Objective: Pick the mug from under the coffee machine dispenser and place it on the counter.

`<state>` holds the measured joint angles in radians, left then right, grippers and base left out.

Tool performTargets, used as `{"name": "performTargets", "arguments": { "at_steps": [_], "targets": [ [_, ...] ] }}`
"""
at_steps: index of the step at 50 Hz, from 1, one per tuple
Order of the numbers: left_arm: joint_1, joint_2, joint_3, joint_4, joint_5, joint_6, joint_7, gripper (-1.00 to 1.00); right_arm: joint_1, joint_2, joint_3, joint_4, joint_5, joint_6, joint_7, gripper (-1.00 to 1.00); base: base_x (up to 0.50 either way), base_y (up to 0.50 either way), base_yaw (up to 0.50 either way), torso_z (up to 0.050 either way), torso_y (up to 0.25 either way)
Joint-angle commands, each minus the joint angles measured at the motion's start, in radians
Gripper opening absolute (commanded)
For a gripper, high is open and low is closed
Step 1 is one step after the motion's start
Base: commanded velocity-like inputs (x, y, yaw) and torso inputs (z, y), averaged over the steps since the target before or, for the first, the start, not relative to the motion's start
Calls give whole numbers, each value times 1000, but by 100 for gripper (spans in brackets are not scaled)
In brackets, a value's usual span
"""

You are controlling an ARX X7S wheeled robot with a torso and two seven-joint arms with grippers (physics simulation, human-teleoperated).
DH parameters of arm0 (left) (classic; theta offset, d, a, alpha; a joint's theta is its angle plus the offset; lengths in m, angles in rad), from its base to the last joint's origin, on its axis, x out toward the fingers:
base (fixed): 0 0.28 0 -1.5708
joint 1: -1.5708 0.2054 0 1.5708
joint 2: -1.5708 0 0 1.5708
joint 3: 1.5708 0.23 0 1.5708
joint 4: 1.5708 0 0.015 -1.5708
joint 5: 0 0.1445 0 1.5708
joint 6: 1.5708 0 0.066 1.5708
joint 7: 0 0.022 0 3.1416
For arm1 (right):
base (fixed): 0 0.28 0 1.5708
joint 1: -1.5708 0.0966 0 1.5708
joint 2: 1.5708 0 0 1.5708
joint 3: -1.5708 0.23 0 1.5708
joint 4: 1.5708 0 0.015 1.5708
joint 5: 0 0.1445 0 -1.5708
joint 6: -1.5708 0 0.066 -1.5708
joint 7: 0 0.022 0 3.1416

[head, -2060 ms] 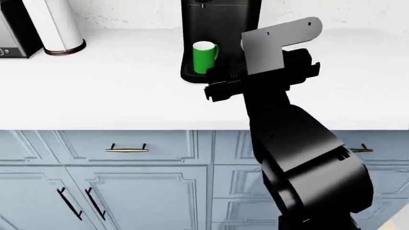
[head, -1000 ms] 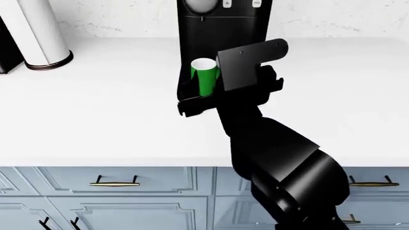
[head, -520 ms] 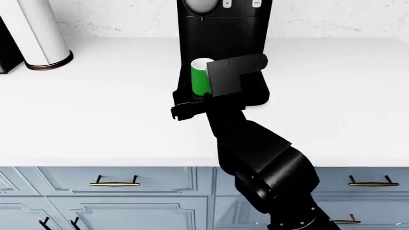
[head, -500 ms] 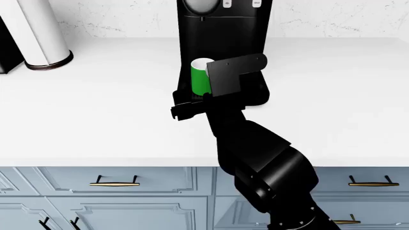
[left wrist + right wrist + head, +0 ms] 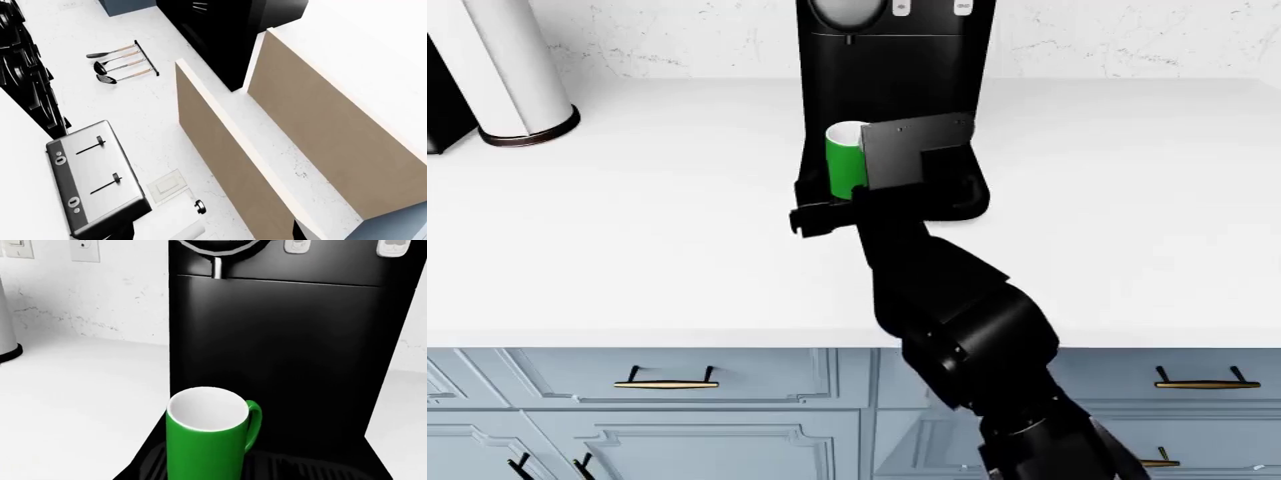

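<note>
The mug (image 5: pixel 207 440) stands upright on the ridged drip tray of the coffee machine (image 5: pixel 280 340), in the lower centre of the right wrist view, directly below the spout. Its handle points toward the right of that frame. In the head view the mug (image 5: pixel 845 160) sits at centre frame, with the right arm's black wrist plate just beside it and covering its right side.

The right gripper (image 5: pixel 827 212) is low at the tray's front edge; its jaws are hidden by the arm, so whether they are apart or together cannot be told. The left gripper is just visible at the bottom edge of the left wrist view.

Handling judgement: the mug looks rigid, light and empty, with a smooth glazed wall likely to slip under a weak pinch. The straight body below the rim offers the surest hold; the loop handle is a poorer option. It appears breakable, so it should be set down gently on the white counter (image 5: pixel 627 230).
</note>
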<state>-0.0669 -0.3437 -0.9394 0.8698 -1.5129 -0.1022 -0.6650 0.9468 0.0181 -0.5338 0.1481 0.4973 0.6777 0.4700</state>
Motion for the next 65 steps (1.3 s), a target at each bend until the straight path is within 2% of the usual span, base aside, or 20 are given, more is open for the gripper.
{"name": "performTargets", "arguments": {
  "at_steps": [1, 11, 32, 39, 55, 65],
  "targets": [
    [1, 0, 0, -1, -2, 3, 1, 100, 41, -6, -37, 148, 31, -101, 5, 100, 0, 0, 0, 0, 0],
    [1, 2, 1, -5, 0, 5, 4, 100, 86, -11, -104, 269, 86, -185, 15, 100, 0, 0, 0, 0, 0],
    [3, -2, 0, -4, -4, 9, 0, 100, 200, -15, -355, 508, 281, -367, 67, 100, 0, 0, 0, 0, 0],
    [3, -3, -1, -6, -5, 10, 0, 100, 249, -17, -477, 585, 399, -447, 94, 100, 0, 0, 0, 0, 0],
    [-3, -2, 8, -10, 3, 11, 1, 100, 371, -18, -917, 715, 817, -686, 110, 100, 0, 0, 0, 0, 0],
    [-1, -1, 9, -11, 4, 13, 5, 100, 392, -18, -1001, 740, 914, -744, 129, 100, 0, 0, 0, 0, 0]
  ]
}}
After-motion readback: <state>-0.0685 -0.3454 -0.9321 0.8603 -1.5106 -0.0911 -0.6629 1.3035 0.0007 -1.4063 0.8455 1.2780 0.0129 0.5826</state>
